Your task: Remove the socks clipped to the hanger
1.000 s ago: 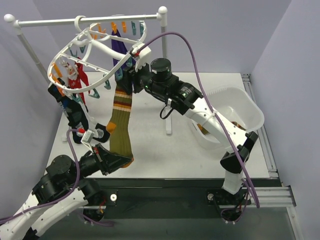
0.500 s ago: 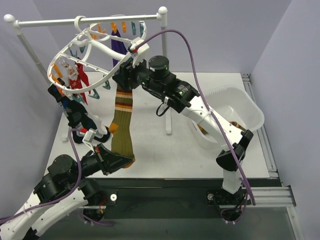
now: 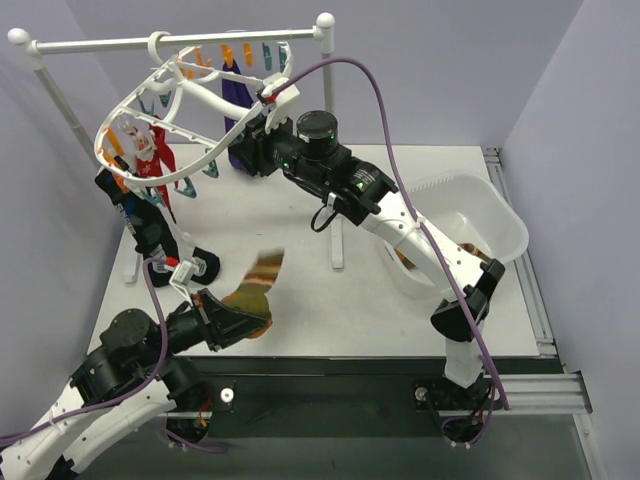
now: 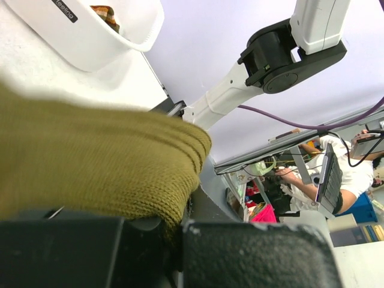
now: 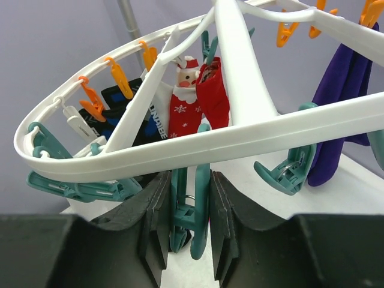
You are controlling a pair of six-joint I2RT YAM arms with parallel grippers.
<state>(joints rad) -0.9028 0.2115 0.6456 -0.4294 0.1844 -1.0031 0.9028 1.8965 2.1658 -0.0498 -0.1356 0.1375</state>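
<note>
The white hanger hangs from the rail and fills the right wrist view. My right gripper is up at its ring, jaws shut on a teal clip that holds nothing. The olive striped sock is off the hanger, blurred in the air above the table. My left gripper is shut on its toe end. A purple sock, a red-and-white sock and a black-navy sock are still clipped to the hanger.
The white rail stand carries the hanger, its right post standing mid-table. A white basin at the right holds a brownish sock. Purple walls close in on both sides.
The olive striped sock has come out of the teal clip; its top end has dropped toward the table, still held in my left gripper. My right gripper stays at the ring, squeezing the clip.
</note>
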